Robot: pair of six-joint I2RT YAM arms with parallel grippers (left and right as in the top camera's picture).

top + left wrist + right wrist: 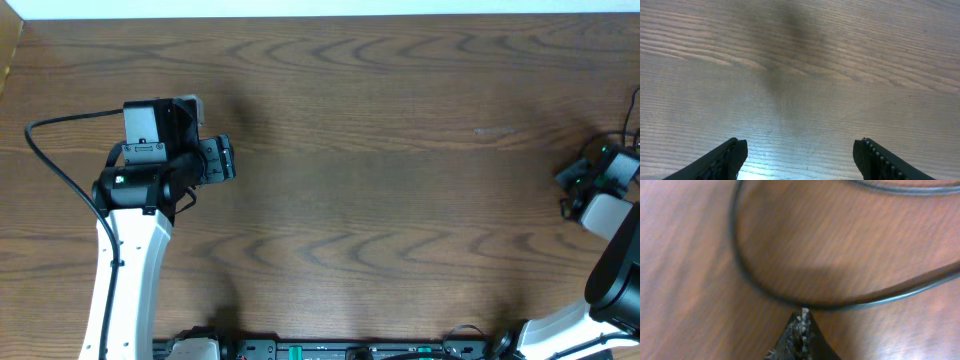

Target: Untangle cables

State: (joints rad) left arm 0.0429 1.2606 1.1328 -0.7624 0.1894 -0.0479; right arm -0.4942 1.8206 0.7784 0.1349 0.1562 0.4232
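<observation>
A thin black cable (747,275) curves across the wood in the right wrist view, from the top left down and out to the right. A second strand (900,187) runs along the top edge. My right gripper (804,312) is shut, with its tips right at the cable's lowest bend. I cannot tell whether the cable is pinched. In the overhead view the right gripper (572,180) is at the far right edge, and a thin strand (631,115) shows just above it. My left gripper (226,160) is open and empty over bare wood, also shown in the left wrist view (800,150).
The brown wooden table (380,150) fills the view. The left arm's thick black cable (50,160) loops at the far left. A pale wall edge runs along the table's far side.
</observation>
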